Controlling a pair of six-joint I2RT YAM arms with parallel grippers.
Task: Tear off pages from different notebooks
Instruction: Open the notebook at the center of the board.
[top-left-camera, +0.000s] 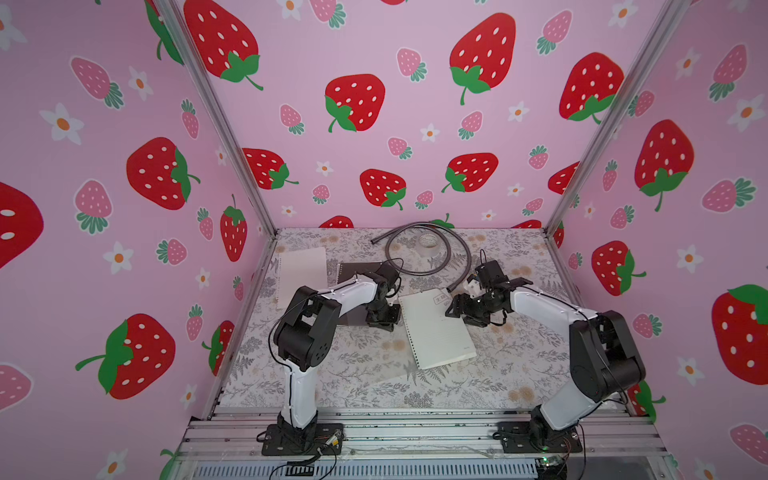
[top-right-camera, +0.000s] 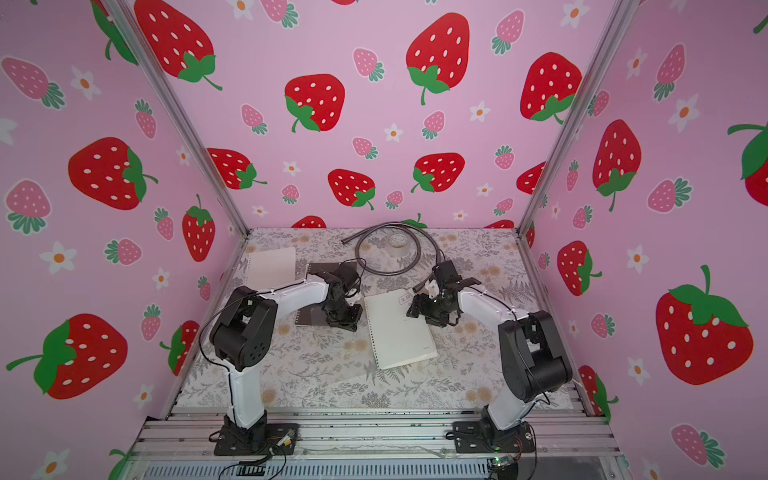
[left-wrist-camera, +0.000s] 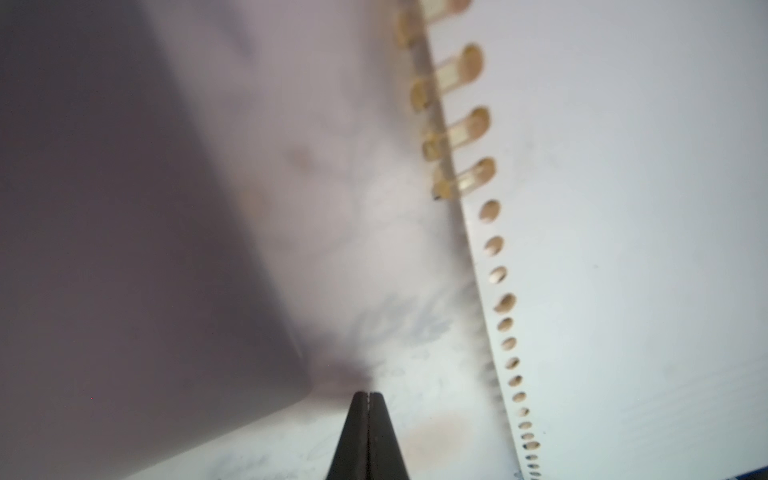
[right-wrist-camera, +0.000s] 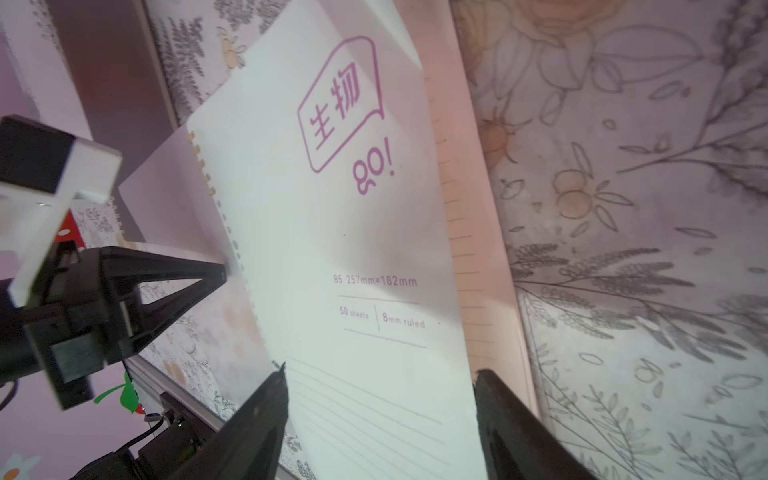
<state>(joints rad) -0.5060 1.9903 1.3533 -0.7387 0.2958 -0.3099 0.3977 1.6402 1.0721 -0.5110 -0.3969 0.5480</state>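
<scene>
White-covered spiral notebook (top-left-camera: 438, 332) askew on the floral surface (top-left-camera: 332, 374); right pincer (right-wrist-camera: 380, 386) wide astride its labelled end, left pincer (left-wrist-camera: 368, 399) pressed shut beside its coil. Behind the left arm (top-left-camera: 353, 291), half hidden, dark notebook (top-left-camera: 357, 268); loose page (top-left-camera: 301, 272) beside it; hose (top-left-camera: 468, 257) and tape roll (top-left-camera: 428, 241) beyond.

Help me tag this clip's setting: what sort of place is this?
Probably a robot recording booth, not a home: strawberry-print wall panels in an aluminium frame, the left arm and right arm mounted on aluminium rails, and a floral tabletop.
</scene>
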